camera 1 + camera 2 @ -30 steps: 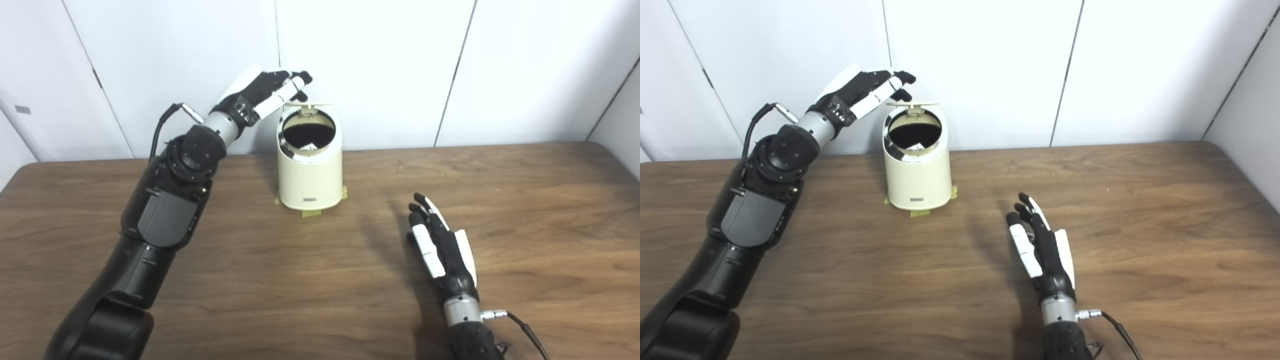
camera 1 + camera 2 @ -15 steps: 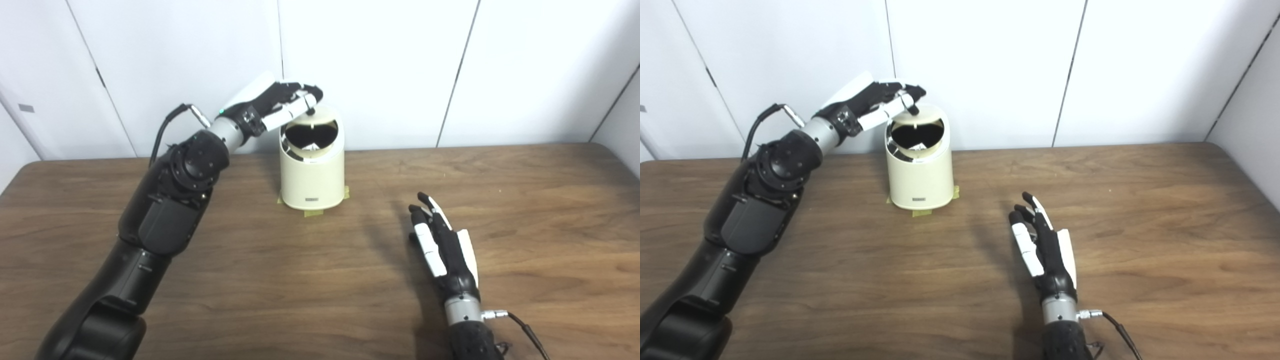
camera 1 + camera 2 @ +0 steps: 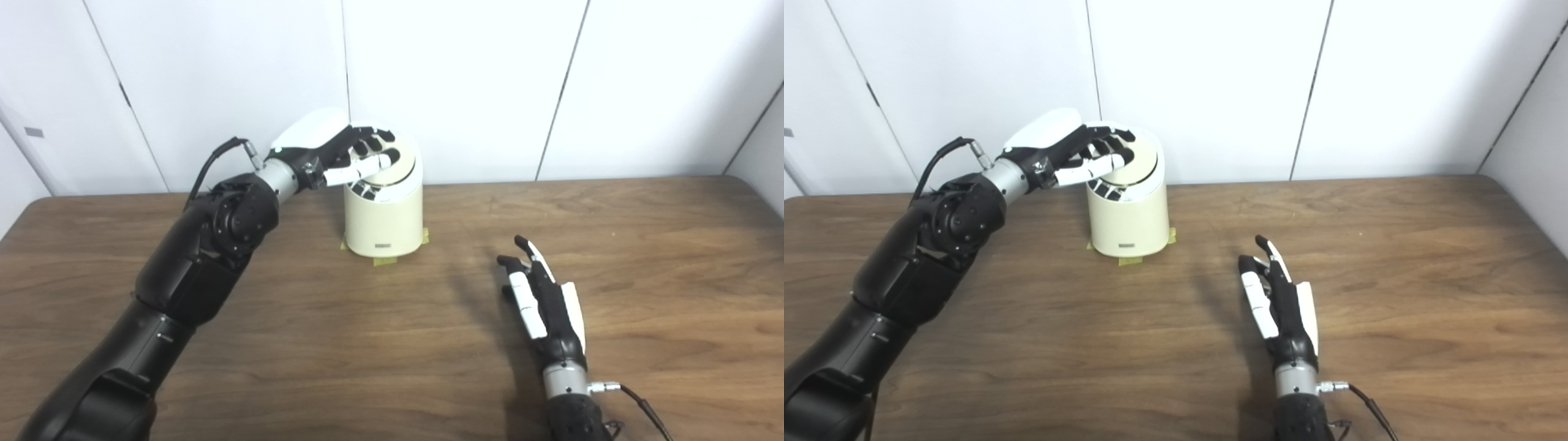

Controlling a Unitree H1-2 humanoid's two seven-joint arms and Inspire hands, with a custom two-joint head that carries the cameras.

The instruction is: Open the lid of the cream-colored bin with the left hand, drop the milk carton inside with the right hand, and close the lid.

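Wooden table (image 3: 392, 343), upright bin (image 3: 384, 214), lid (image 3: 392, 166) tilted forward

Chunky glossy black arms with round joint housings, silver metal wrist cuffs, left hand (image 3: 334, 153) and right hand (image 3: 542, 300) both black with white shells and white finger segments, thin black cable plugged in beside each wrist

Left hand (image 3: 334, 153) covers bin (image 3: 383, 226) top; tabletop (image 3: 392, 343) open.

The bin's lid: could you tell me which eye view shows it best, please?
The right eye view: the left hand leaves more of the lid visible. The left eye view shows only a narrower strip beyond the fingers.
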